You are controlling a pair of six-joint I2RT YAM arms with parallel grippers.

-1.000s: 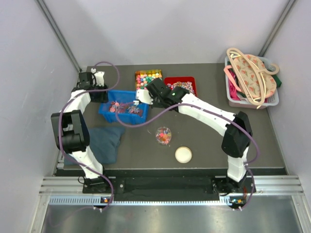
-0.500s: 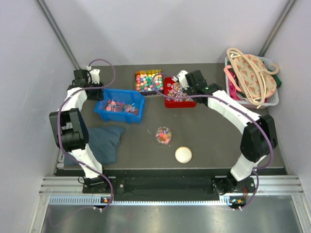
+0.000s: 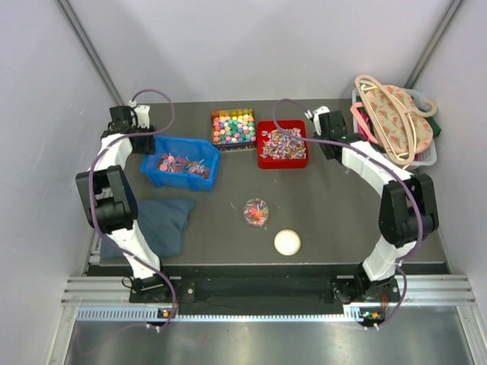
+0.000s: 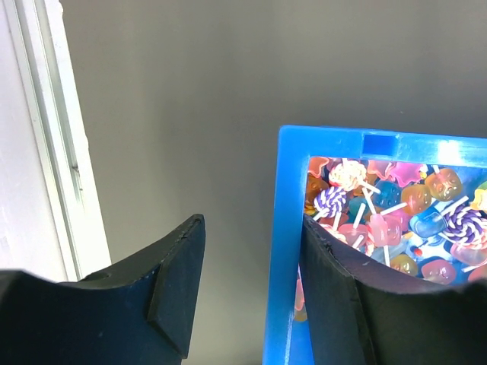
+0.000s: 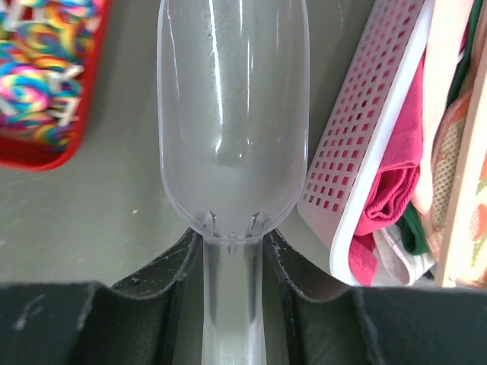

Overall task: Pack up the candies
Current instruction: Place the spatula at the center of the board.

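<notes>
Scoop point(image 5: 232, 114): was clear, smooth, glossy plastic.
Blue bin point(image 4: 283, 228): was glossy plastic.
Basket point(image 5: 365, 152): was white perforated plastic.
Bench point(image 4: 190, 114): looked matt grey.
Candies point(image 4: 380, 213): had shiny wrappers.
Cloth point(image 3: 163, 220): looked soft, matt.

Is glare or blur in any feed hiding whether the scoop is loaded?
Right wrist: white glare streaks on the clear scoop, yet table shows through, so it looks empty. Left wrist: near fingers dark and soft, candies sharp. Top external: even light, no glare.
</notes>
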